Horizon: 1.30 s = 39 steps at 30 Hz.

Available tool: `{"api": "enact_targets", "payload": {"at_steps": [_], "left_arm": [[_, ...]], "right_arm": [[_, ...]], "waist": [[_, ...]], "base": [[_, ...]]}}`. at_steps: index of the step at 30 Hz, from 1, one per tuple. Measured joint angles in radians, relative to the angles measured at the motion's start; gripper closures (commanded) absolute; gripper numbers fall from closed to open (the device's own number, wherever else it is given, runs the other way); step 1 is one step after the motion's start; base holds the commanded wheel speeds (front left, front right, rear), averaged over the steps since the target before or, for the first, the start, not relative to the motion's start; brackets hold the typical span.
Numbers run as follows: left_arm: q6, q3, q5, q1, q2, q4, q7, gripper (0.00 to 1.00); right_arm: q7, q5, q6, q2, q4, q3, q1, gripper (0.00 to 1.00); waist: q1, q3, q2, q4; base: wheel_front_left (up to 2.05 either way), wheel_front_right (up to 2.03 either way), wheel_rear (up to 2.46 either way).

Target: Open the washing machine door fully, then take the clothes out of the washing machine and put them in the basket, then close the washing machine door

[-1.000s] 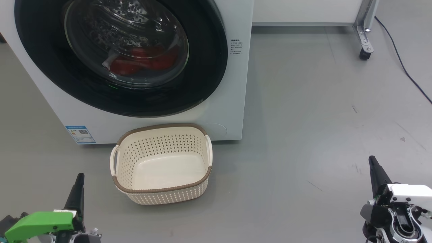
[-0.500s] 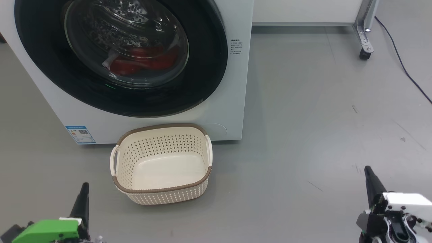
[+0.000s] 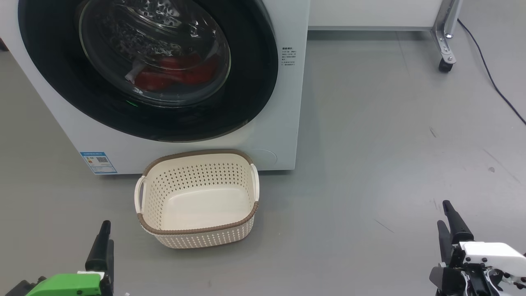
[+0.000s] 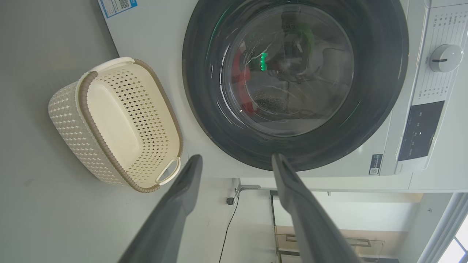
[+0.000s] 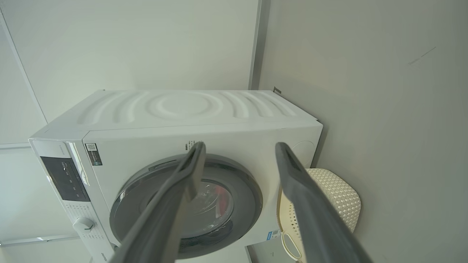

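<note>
Left hand [image 4: 237, 159]: fingers spread, empty; pressed together a second ago.
Right hand [image 5: 240, 146]: likewise newly spread, empty.
Both: low, well apart from the washing machine [image 3: 287, 123].
Washing machine door [image 3: 254, 82]: shut.
Clothes [image 3: 181, 76]: inside, behind the door glass.
Basket [image 3: 197, 230]: on the floor just before the machine, empty.
Judgement: hands readied for door-opening; task not yet begun.

L gripper [image 3: 106, 225]: green shell, black tapered fingers [image 3: 100, 254]. R gripper [image 3: 443, 212]: white shell, black fingers, maybe dark cables underneath.

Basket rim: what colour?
Brown, woven-look; the basket itself is cream. Head view shows it best.
</note>
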State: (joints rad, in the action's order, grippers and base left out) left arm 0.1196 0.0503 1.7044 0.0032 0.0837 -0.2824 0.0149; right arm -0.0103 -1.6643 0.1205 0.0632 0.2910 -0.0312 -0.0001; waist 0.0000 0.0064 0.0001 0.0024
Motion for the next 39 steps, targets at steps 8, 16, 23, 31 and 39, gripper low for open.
{"api": "enact_targets", "payload": {"at_steps": [8, 16, 23, 31, 39], "left_arm": [[0.000, 0.006, -0.011, 0.000, -0.002, 0.027, 0.022, 0.00], [0.000, 0.010, -0.051, 0.000, -0.004, 0.057, 0.041, 0.00], [0.000, 0.012, -0.062, -0.002, -0.006, 0.088, 0.059, 0.00], [0.000, 0.013, -0.099, -0.003, -0.009, 0.129, 0.083, 0.00], [0.000, 0.012, -0.141, -0.005, -0.010, 0.170, 0.102, 0.00]], "right_arm": [[0.025, 0.025, 0.000, 0.000, -0.030, 0.011, 0.000, 0.00], [0.046, 0.052, 0.000, -0.001, -0.068, 0.023, -0.002, 0.00], [0.068, 0.084, 0.000, -0.002, -0.100, 0.033, -0.011, 0.00], [0.091, 0.150, 0.000, -0.003, -0.133, 0.024, -0.013, 0.00], [0.112, 0.186, 0.000, -0.006, -0.162, 0.012, -0.028, 0.00]], "waist": [[0.0000, 0.004, 0.0000, 0.004], [0.0000, 0.007, 0.0000, 0.009], [0.0000, 0.007, 0.0000, 0.015], [0.0000, 0.008, 0.0000, 0.024], [0.0000, 0.005, 0.0000, 0.032]], "base": [[0.00, 0.00, 0.00], [0.00, 0.00, 0.00], [0.00, 0.00, 0.00], [0.00, 0.00, 0.00], [0.00, 0.00, 0.00]]}}
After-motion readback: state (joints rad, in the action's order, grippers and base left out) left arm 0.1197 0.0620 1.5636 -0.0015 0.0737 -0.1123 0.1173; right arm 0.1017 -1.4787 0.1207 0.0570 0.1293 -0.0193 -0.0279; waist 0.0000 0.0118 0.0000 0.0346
